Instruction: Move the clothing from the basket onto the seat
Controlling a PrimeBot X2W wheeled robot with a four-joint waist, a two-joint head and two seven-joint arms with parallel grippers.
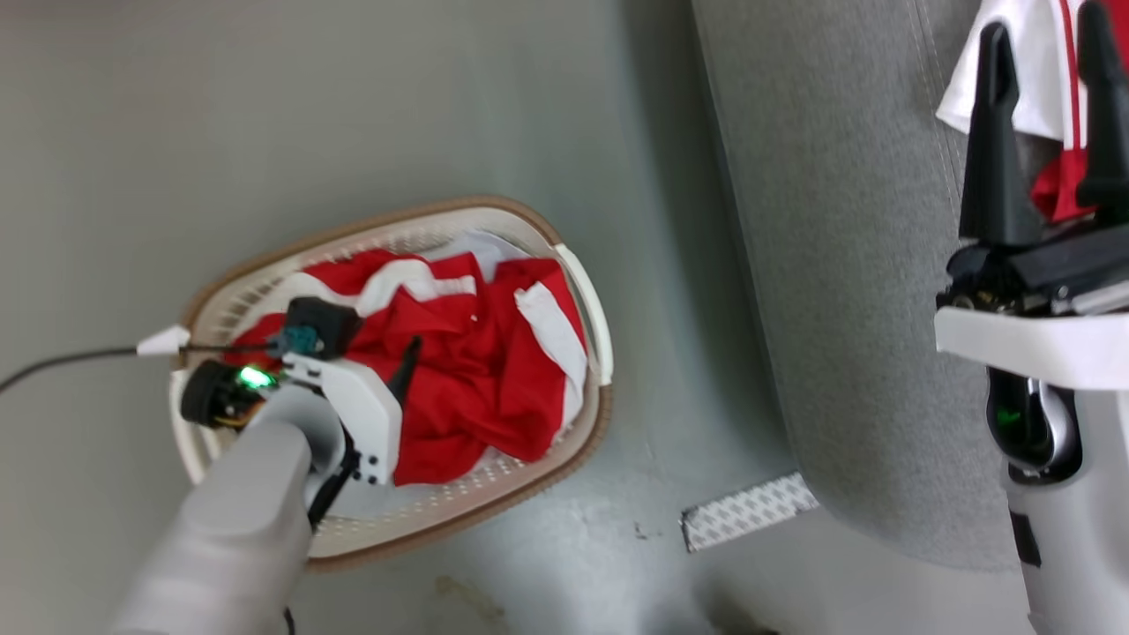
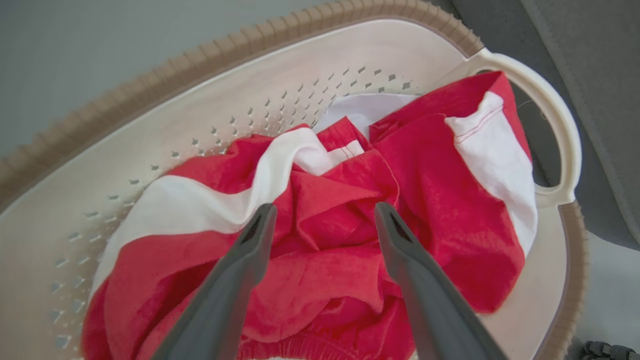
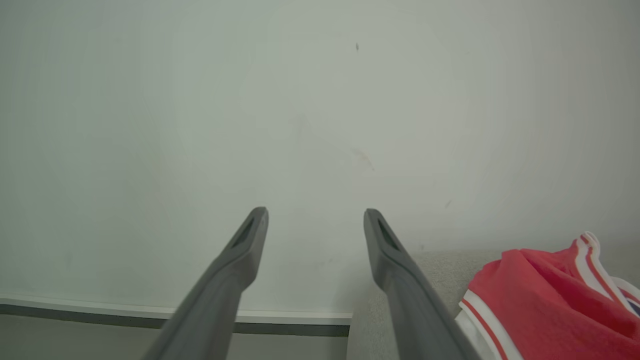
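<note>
The cream basket (image 1: 397, 216) with a brown rim stands on the floor, holding crumpled red and white clothing (image 1: 476, 370). My left gripper (image 1: 401, 370) hangs over the basket, pointing down into it. Close up, the left gripper (image 2: 325, 207) is open, with its fingertips just above a red fold of the clothing (image 2: 440, 210) inside the basket (image 2: 300, 75). My right gripper (image 1: 1045, 22) is open over the grey seat (image 1: 847, 265), where another red and white garment (image 1: 1041, 88) lies. In the right wrist view the right gripper (image 3: 315, 212) is empty, with that garment (image 3: 540, 295) on the seat (image 3: 435, 265) to its right.
A white sheet (image 2: 365, 107) shows under the clothing at the basket's far side. A patterned white strip (image 1: 750, 511) lies on the grey floor by the seat's corner. A thin cable (image 1: 62, 362) runs off left. A pale wall (image 3: 300, 100) stands behind the seat.
</note>
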